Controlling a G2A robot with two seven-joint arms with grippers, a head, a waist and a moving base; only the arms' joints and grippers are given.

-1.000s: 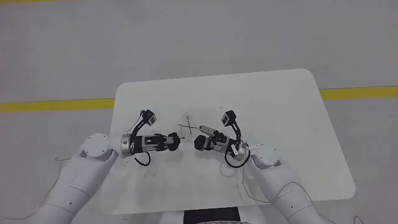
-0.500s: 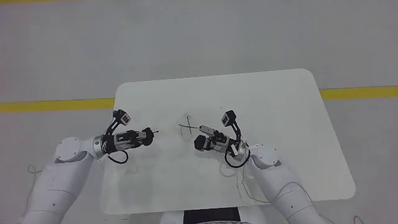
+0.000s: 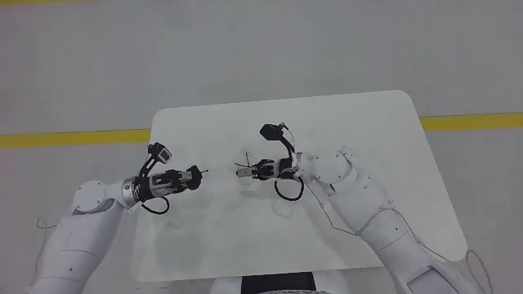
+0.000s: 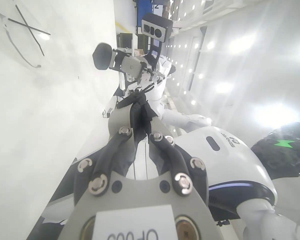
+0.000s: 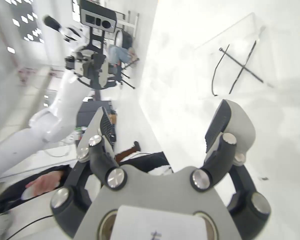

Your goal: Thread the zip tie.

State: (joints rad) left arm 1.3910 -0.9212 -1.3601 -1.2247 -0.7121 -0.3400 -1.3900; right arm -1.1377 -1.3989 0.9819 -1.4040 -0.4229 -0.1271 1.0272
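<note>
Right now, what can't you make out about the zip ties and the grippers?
Top view: loose zip ties too small to count or find their heads.
Left wrist view: shut left gripper hides which end of the held zip tie it pinches.
Right wrist view: blur; whether the loose ones interlock or just cross is unclear.

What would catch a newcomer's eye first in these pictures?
The black zip ties lie crossed near the middle of the white table, dark against its pale top. The right gripper hangs open just beside them, while the left gripper sits shut near the table's left edge, a thin black tie sticking out of its tip.
</note>
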